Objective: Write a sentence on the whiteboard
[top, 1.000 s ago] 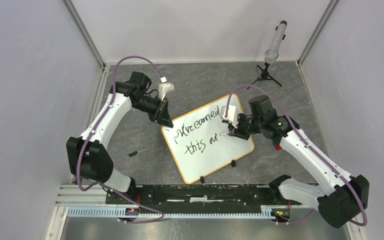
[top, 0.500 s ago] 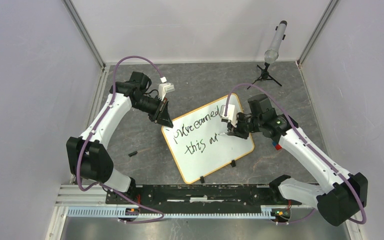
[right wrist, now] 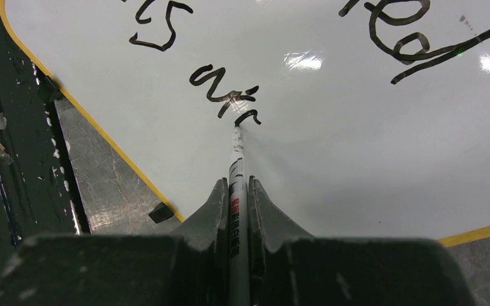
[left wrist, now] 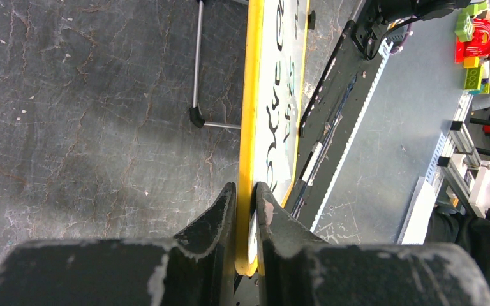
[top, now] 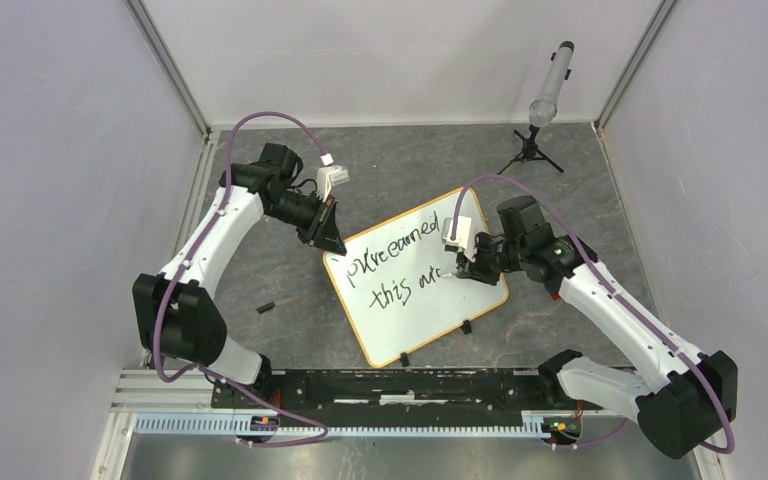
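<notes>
1. Already the sentence (right wrist: pixel 230 95) runs in two slanted black lines. The upper line ends in "earned", and the lower one starts "this", followed by a few loose strokes that do not yet read as a word.
2. It is written on the whiteboard (top: pixel 430 315), which sits skewed at the middle of the worktop (top: pixel 400 170), its two black feet toward the near edge.
3. At the last stroke of the lower line, the marker (right wrist: pixel 236 143) has its tip on the board. I judge the writing well along, with the final word probably unfinished and blank board left after it.
4. Over the board's right side, the right hand (right wrist: pixel 237 186) is clamped on the marker's barrel.
5. At the board's far left corner, the left hand (left wrist: pixel 245 187) is pinched on the yellow frame, which should steady the board.
6. Further out, a small black piece (top: pixel 265 306) lies left of the board and apart from it, and a tripod-mounted cylinder (top: pixel 550 85) stands at the far right corner.
</notes>
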`<control>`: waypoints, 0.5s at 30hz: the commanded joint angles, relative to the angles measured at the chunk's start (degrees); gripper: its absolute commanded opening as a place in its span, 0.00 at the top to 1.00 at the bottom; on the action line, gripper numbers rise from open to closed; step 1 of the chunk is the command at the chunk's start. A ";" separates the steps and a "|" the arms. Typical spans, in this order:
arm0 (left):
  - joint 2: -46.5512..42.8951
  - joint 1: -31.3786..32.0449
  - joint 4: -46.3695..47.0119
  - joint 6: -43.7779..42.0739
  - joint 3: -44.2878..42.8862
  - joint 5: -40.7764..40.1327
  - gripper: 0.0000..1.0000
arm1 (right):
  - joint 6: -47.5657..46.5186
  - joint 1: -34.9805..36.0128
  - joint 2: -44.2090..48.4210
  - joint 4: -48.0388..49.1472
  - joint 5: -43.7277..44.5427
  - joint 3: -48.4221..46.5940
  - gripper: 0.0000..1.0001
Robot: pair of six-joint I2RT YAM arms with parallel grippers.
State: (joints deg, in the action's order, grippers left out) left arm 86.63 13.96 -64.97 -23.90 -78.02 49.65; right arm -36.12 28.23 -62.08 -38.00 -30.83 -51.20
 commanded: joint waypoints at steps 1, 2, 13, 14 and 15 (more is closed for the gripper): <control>0.45 0.64 0.83 -3.34 -0.03 -1.22 0.97 | -0.49 -0.19 -0.62 1.15 1.18 -1.98 1.00; 0.39 0.63 0.89 -3.32 -0.07 -1.22 0.98 | -0.28 -0.19 -0.84 1.55 1.48 -2.49 1.00; 0.60 0.63 0.92 -3.49 -0.12 -1.32 0.98 | -0.31 -0.62 -2.12 1.76 3.65 -5.95 1.00; 0.69 0.63 0.82 -3.50 -0.12 -1.31 0.98 | -0.50 -0.69 -2.08 1.66 3.79 -5.84 1.00; 0.69 0.63 0.87 -3.47 -0.20 -1.31 0.98 | -0.72 -0.86 -2.10 1.61 4.13 -5.76 1.00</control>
State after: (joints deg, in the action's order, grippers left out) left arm 86.63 13.96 -64.97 -23.90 -78.02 49.67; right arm -35.92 28.03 -63.83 -38.13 -29.19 -55.05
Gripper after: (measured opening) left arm 0.204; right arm 0.144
